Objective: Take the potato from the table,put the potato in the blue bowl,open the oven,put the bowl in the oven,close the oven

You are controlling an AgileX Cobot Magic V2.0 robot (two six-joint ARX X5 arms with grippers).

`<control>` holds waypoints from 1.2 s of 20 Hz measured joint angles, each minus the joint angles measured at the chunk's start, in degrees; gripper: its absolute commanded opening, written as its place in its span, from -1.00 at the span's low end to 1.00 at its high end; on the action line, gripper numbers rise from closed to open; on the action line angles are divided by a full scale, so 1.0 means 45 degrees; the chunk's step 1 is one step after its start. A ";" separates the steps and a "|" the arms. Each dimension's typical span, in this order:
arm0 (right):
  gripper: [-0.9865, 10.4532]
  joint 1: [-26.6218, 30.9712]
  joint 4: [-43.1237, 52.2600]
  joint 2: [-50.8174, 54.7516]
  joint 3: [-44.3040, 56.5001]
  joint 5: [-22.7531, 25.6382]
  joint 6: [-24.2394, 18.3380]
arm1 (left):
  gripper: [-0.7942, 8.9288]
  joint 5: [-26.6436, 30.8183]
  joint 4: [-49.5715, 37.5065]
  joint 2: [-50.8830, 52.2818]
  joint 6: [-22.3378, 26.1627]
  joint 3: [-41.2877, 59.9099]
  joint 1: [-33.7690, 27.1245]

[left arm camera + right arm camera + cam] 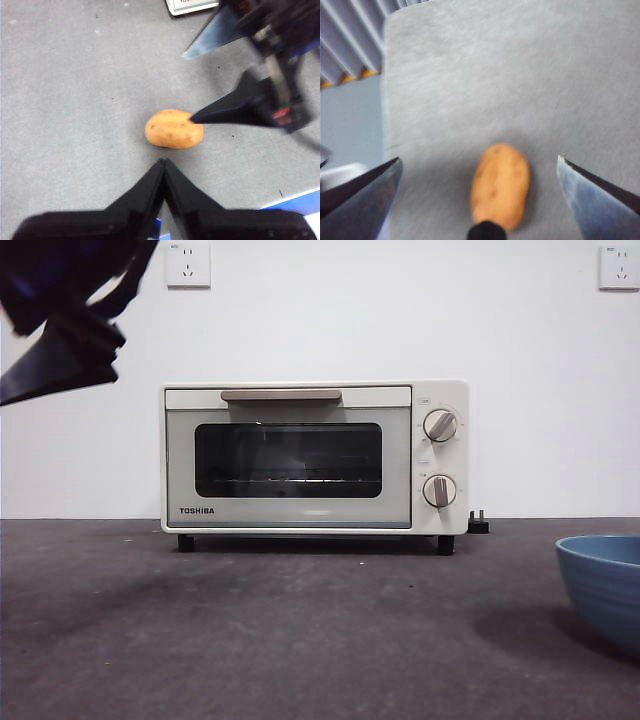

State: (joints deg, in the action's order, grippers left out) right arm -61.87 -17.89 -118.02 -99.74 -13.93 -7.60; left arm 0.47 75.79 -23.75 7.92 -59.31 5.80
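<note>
Blue bowl (603,585) half cropped; potato (500,185) blurry.

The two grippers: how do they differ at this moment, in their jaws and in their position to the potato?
The left gripper has its jaws shut together, while the right gripper has its jaws spread wide. The left gripper sits beside the potato, clear of it; the right gripper is above the potato, not gripping. Both have black jaws and hold nothing.

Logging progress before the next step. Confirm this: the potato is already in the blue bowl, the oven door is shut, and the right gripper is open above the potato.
Wrong on one count: the potato lies on the bare table, not in the blue bowl, as the right wrist view shows. The oven door is shut and the right gripper is open above it.
</note>
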 measured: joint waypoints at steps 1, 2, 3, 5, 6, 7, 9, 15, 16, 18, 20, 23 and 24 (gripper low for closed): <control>0.45 -0.0073 0.0306 -0.0272 -0.0005 0.0121 -0.0058 | -0.85 0.0000 0.0000 0.0000 0.0005 0.0000 0.0000; 0.45 -0.0112 0.0369 -0.0476 -0.0005 0.0214 -0.0097 | -0.85 0.0000 0.0000 0.0000 0.0000 0.0000 0.0000; 0.45 -0.0194 0.0423 -0.0733 -0.0005 0.0452 -0.0141 | -0.85 -0.0015 0.0000 0.0000 -0.0015 0.0000 0.0000; 0.56 -0.0345 0.0685 -0.1141 -0.0005 0.1030 -0.0233 | -0.85 -0.0321 0.0000 0.0000 -0.0117 0.0000 0.0000; 0.66 -0.0403 0.0772 -0.1292 -0.0005 0.1258 -0.0253 | -0.85 -0.0457 0.0000 0.0000 -0.0155 0.0000 0.0000; 0.76 -0.0437 0.0865 -0.1462 -0.0005 0.1409 -0.0277 | -0.85 -0.0573 0.0000 0.0000 -0.0209 0.0000 0.0000; 0.78 -0.0481 0.1044 -0.1773 -0.0005 0.1486 -0.0277 | -0.85 -0.0588 0.0000 0.0000 -0.0253 0.0000 0.0000; 0.77 -0.0563 0.1341 -0.2739 -0.0005 0.1588 -0.0277 | -0.85 -0.0826 0.0000 -0.0005 -0.0437 0.0000 0.0000; 0.77 -0.0593 0.1447 -0.2788 -0.0005 0.1588 -0.0277 | -0.85 -0.0826 0.0000 -0.0005 -0.0437 0.0000 0.0000; 0.76 -0.0607 0.1724 -0.2875 -0.0005 0.1593 -0.0267 | -0.85 -0.0826 0.0000 -0.0005 -0.0437 0.0000 0.0000; 0.75 -0.0612 0.1715 -0.2997 -0.0005 0.1729 -0.0136 | -0.85 -0.0826 0.0000 -0.0005 -0.0447 0.0000 0.0000; 0.32 -0.0612 0.1656 -0.3167 -0.0005 0.1773 0.0189 | -0.85 -0.0855 0.0000 -0.0005 -0.0583 0.0000 0.0000; 0.05 -0.0617 0.1685 -0.3167 -0.0005 0.1768 0.0243 | -0.85 -0.0860 0.0000 -0.0005 -0.0588 0.0000 0.0000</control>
State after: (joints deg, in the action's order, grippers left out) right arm -64.64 -10.31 -132.27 -99.77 -5.98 -6.50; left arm -3.40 75.79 -23.77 5.28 -59.31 5.80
